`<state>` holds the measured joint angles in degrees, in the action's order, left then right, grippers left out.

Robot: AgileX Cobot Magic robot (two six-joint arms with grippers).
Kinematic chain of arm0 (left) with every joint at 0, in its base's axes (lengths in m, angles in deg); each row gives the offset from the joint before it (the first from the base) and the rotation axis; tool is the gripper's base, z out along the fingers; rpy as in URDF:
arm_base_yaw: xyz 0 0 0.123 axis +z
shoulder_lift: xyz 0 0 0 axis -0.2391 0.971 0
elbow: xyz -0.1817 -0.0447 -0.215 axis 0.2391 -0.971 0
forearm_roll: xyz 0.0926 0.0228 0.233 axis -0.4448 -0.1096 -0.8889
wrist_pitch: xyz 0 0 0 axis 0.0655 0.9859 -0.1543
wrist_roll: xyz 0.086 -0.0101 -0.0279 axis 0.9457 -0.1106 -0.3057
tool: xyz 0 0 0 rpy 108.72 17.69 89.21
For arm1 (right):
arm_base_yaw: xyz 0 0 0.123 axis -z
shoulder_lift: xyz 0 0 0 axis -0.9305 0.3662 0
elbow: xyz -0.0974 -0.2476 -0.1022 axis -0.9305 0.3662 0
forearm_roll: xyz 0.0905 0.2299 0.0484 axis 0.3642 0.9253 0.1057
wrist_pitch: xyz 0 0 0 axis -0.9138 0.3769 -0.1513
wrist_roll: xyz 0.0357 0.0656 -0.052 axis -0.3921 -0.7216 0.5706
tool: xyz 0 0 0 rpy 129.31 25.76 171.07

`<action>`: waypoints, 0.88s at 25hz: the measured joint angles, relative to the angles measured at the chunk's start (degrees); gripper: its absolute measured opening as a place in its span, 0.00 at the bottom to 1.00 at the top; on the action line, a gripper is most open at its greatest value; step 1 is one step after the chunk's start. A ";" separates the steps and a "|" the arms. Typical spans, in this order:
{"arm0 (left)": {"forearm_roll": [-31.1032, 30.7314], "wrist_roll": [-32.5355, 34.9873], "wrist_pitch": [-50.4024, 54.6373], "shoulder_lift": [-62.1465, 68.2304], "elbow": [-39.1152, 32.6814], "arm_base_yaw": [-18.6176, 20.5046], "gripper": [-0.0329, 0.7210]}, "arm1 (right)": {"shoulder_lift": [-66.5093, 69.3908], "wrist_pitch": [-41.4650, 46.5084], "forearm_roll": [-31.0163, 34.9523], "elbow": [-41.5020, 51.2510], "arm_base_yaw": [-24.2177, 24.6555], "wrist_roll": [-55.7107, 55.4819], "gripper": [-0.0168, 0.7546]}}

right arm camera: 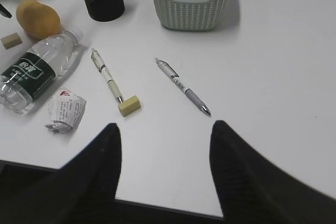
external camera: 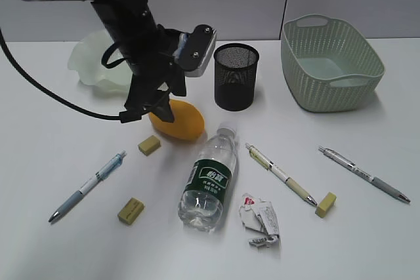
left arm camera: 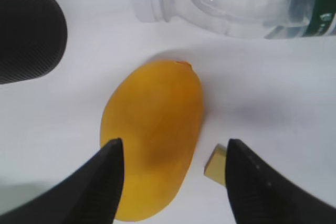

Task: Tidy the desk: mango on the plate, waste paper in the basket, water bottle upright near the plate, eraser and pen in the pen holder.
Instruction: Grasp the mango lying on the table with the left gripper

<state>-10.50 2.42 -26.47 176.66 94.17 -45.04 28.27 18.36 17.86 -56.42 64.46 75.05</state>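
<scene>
Bench (external camera: pixel 59 254): white, items scattered. Basket (external camera: pixel 331 63) back right, upright. Plate (external camera: pixel 98 63) back left, partly behind the left arm. Water bottle (external camera: pixel 209 178) on its side at centre, cap toward the pen holder (external camera: pixel 235 76). Mango (external camera: pixel 177 120) on the bench beside the bottle cap. Left gripper (left arm camera: pixel 173 174): fingers (left arm camera: pixel 100 182) spread wide, one over the mango's near end, gripping nothing. Right gripper (right arm camera: pixel 165 169): fingers apart, empty, above the bench edge. Waste paper (external camera: pixel 260 221) front centre.
</scene>
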 joint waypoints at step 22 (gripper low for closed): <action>9.62 6.40 -2.45 3.38 0.12 5.47 0.96 | 0.00 -0.01 0.00 0.00 0.00 0.00 0.59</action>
<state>-0.88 8.81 -28.92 180.05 94.29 -39.57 28.27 18.36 17.86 -56.42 64.46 75.05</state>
